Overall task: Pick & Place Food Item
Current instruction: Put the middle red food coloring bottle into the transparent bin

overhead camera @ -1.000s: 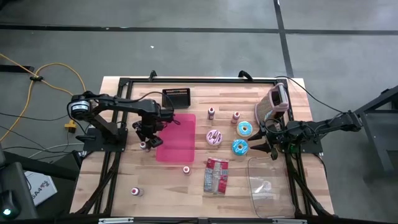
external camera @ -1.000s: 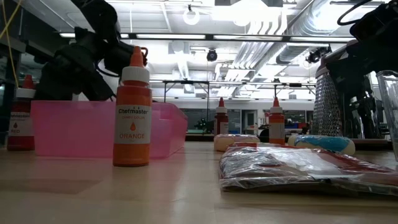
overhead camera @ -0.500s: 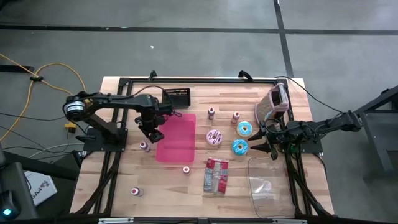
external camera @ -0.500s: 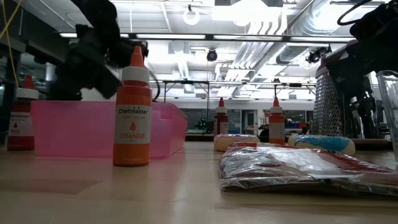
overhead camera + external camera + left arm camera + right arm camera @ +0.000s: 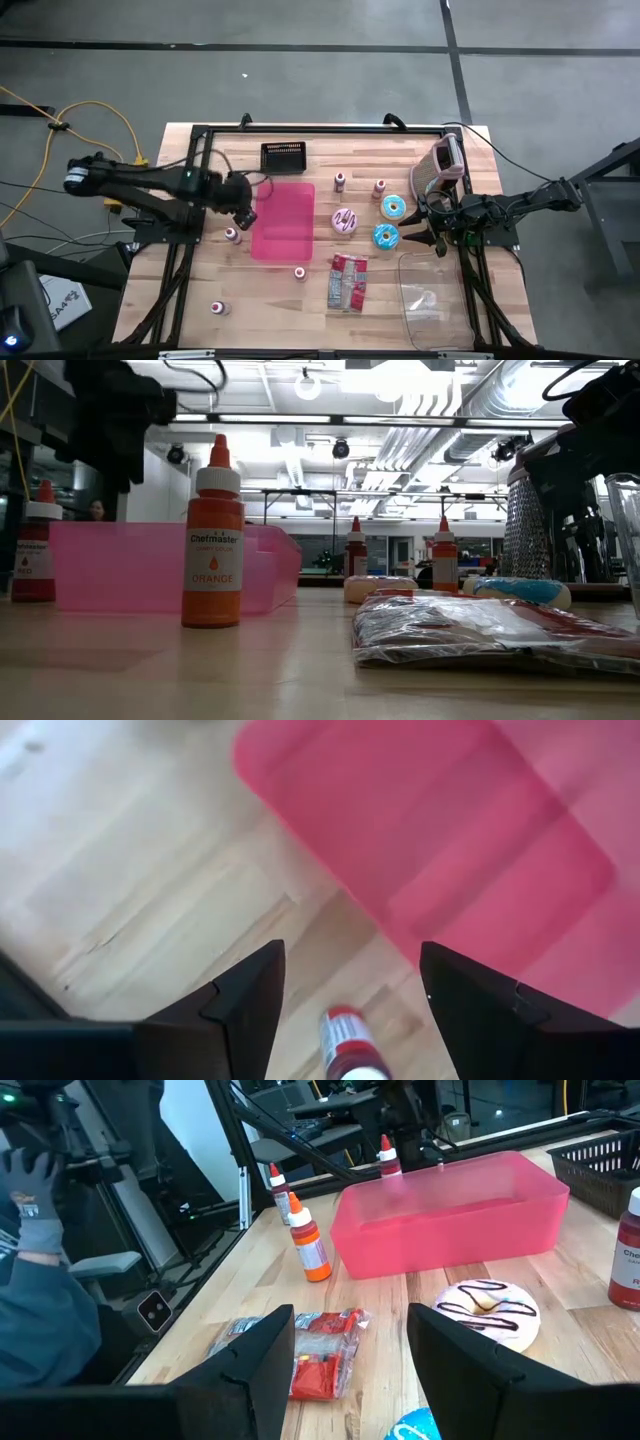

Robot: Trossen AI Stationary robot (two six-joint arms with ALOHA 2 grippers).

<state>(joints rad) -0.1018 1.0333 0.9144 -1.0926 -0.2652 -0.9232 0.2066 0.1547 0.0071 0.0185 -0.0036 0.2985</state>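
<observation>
Two grippers stand open and empty; the right gripper (image 5: pixel 418 240) sits just beside the blue donut (image 5: pixel 386 236), far nearer than the left gripper (image 5: pixel 243 203).

A grey concrete floor (image 5: pixel 300 60), crossed by dark seams, was seen around the wooden table (image 5: pixel 500 270). A yellow cable (image 5: pixel 90 110) was laid on it. Bright ceiling lights (image 5: pixel 308 385) and exposed ducts (image 5: pixel 455 420) were shown overhead.

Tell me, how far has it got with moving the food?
Nothing looks done: the pink bin seems empty, and the doughnuts and snack packet sit on the table. Nothing is in hand; the left gripper hangs open beside the bin, the right gripper near the doughnuts. All picking remains.
</observation>
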